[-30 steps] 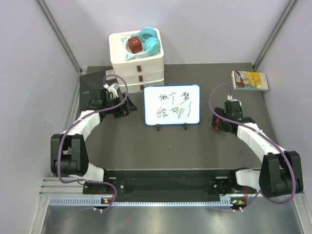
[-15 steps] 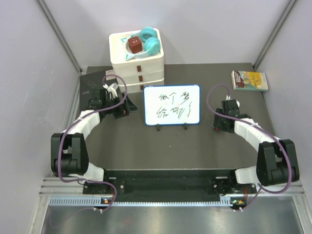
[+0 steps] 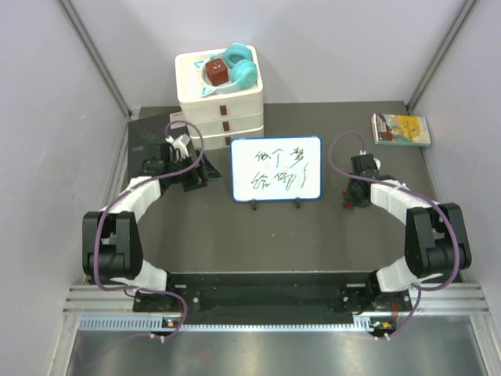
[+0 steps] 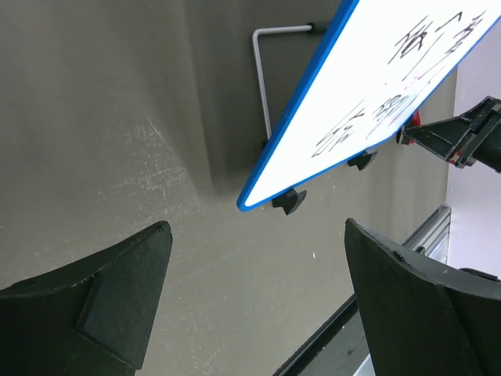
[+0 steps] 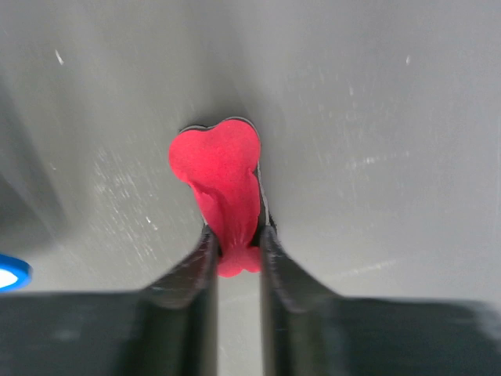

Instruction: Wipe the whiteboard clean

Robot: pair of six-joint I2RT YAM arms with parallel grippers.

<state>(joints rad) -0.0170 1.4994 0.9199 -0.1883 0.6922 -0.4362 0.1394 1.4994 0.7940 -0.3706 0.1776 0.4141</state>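
Note:
The whiteboard [image 3: 275,168] stands propped on little black feet mid-table, blue-framed, with black and red scribbles on it; it also shows tilted in the left wrist view [image 4: 368,102]. To the right of the board, my right gripper [image 3: 350,197] points down at the table. In its wrist view the gripper [image 5: 237,235] is shut on a soft red eraser [image 5: 219,160], squeezing its lower end while it rests on the table. My left gripper [image 3: 196,176] hovers left of the board, and its wrist view shows the gripper [image 4: 255,235] open and holding nothing.
A white stacked drawer box [image 3: 221,106] with teal headphones [image 3: 239,64] and a red cube on top stands behind the board. A dark grey notebook [image 3: 145,133] lies at the back left, a colourful book [image 3: 401,129] at the back right. Walls close in both sides.
My right gripper has closed onto the red eraser and its arm has drawn in a little toward the board. The left arm and the board have not moved.

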